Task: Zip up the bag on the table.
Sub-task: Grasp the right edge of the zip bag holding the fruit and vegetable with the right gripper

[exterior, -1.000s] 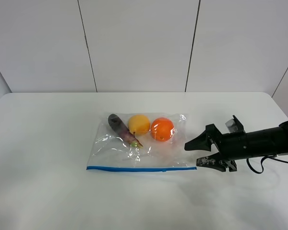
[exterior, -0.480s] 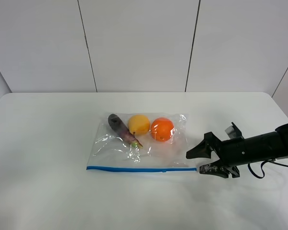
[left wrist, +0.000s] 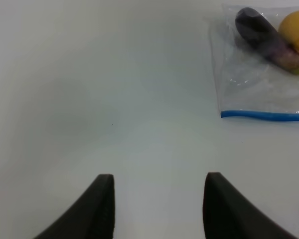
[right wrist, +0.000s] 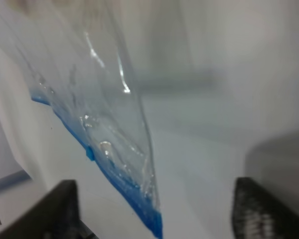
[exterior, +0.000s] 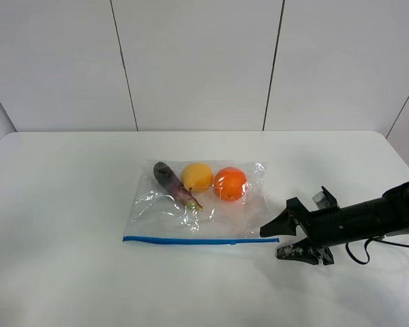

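The clear bag lies flat on the white table, with an orange, a yellow fruit and a purple eggplant inside. Its blue zip strip runs along the near edge. My right gripper is open and low over the table, with the strip's right end between its jaws. In the right wrist view the bag's corner with the blue strip sits between the open gripper. My left gripper is open and empty, well away from the bag.
A white panelled wall stands behind the table. The right arm stretches in from the right edge, low over the tabletop.
My right gripper has come down and a little left, closing in on the right end of the zip strip. The bag has not moved.
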You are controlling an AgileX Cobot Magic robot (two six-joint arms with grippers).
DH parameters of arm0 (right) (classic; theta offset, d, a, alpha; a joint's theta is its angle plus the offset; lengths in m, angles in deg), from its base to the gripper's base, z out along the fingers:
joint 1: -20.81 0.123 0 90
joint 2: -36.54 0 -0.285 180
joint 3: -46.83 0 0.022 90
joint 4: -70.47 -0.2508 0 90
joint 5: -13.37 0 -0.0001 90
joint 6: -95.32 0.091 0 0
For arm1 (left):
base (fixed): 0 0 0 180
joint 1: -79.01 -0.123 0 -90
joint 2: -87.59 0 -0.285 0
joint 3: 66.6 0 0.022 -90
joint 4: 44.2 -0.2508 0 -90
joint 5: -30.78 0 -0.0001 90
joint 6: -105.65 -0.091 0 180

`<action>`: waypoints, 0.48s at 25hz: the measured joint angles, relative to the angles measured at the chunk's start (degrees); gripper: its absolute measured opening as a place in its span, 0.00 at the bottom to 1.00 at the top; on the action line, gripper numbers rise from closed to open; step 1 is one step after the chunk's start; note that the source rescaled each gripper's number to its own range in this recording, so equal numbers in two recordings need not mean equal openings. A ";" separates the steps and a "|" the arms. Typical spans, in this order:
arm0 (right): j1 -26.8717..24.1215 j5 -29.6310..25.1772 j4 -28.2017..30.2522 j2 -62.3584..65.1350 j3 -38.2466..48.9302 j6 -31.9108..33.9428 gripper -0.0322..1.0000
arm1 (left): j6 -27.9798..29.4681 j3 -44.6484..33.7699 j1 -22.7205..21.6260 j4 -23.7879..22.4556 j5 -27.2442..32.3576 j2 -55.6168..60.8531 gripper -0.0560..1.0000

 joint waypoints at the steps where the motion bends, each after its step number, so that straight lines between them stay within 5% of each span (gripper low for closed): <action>1: 0.05 -0.16 -0.41 -0.29 0.00 -0.75 0.78 | 0.00 0.00 0.00 0.00 0.00 0.00 0.80; 5: 2.15 -0.10 -3.56 -0.68 0.00 -3.35 0.58 | 0.00 0.00 0.00 0.00 0.00 0.00 0.80; 12: 6.70 0.61 -10.42 -0.98 -0.25 -7.58 0.55 | 0.00 0.00 0.00 0.00 0.00 0.00 0.80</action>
